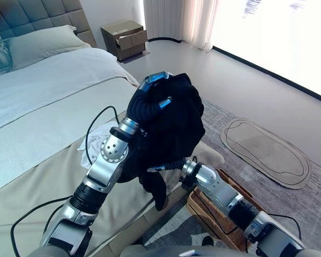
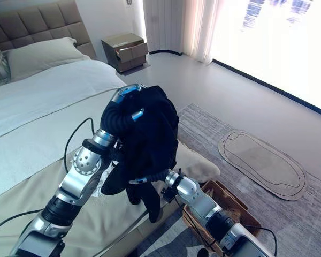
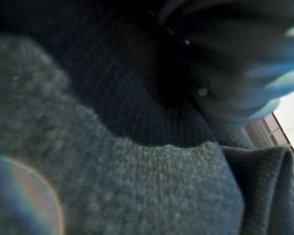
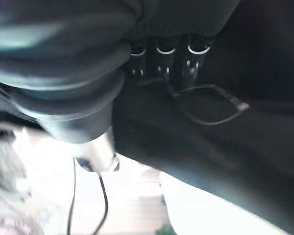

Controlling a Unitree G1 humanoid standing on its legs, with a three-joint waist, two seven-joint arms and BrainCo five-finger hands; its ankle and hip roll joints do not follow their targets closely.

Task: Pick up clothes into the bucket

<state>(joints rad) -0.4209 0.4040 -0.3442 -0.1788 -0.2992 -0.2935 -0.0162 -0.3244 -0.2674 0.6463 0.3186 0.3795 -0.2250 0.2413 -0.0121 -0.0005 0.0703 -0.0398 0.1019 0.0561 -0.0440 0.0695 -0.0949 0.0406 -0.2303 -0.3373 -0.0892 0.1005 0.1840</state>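
From the left eye view we see a black knitted garment [image 1: 174, 128] bunched over our left hand [image 1: 150, 104], above the beige bed [image 1: 53, 160]; those fingers grip it. Below the hand stands a woven basket [image 1: 214, 214], on a grey rug [image 1: 310, 198]. Our right hand [image 2: 159, 179] is buried under the cloth. Close past the left wrist lies ribbed, fuzzy knit. Past the right wrist, fingers [image 4: 165, 56] vanish into dark fabric, grip unclear.

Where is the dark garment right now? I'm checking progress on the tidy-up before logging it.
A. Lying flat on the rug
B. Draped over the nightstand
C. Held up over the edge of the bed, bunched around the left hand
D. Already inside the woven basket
C: the dark garment hangs bunched around the raised left hand above the bed edge, with the woven basket on the floor below.
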